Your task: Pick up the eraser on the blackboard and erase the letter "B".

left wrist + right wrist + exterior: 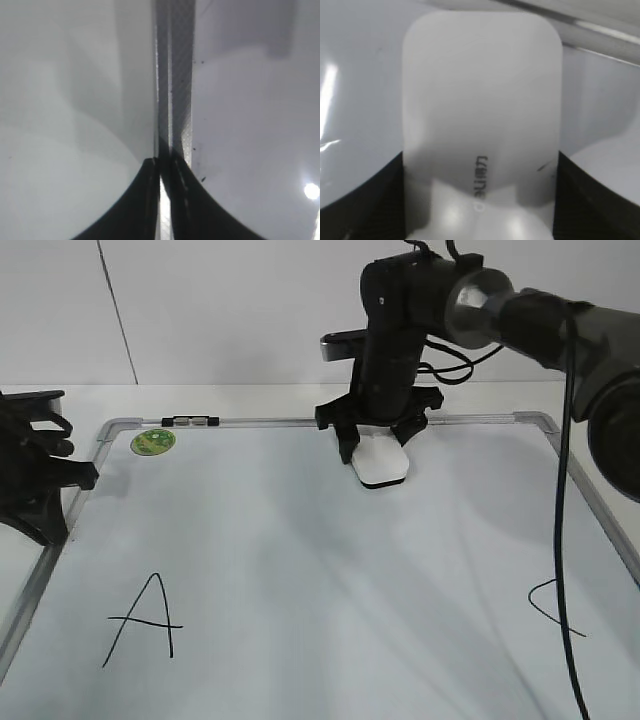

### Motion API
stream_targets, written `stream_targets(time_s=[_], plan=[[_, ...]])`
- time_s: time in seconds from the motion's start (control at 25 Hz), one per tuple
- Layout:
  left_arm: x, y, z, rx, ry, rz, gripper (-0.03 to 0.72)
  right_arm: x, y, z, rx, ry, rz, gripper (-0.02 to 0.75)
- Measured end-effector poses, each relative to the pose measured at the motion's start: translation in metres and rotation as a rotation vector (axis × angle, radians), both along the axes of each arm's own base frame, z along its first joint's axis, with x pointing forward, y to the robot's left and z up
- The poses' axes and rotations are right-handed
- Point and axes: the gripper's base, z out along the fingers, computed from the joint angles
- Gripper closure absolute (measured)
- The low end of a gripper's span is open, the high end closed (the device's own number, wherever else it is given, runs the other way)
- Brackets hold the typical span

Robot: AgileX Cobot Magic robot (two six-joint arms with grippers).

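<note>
Nearest the exterior camera, the whiteboard (300, 570) carries a hand-drawn black "A" (145, 622) at its front left and a partial black stroke (553, 606) at its front right edge; no letter "B" can be seen on the board surface in view. Along the left rail rests the left gripper (85, 476), its dark fingers (150, 200) pressed nearly together with only a thin slit between them over the grey frame (172, 75). Farther back, near the top rail, the right gripper (378, 450) stands over the eraser (380, 462), its fingers (365, 200) clamped against both long sides of the white block (480, 100), which sits on the board. At the far left corner lie a green sticker (153, 441) and a marker (190, 421).
</note>
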Motion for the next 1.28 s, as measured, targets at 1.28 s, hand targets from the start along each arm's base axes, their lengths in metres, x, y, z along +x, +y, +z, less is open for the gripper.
stream_targets(time_s=[1.28], plan=[[0.000,0.000,0.000,0.000,0.003,-0.001,0.649,-0.038,0.072,0.000,0.011,0.007,0.109,0.193]])
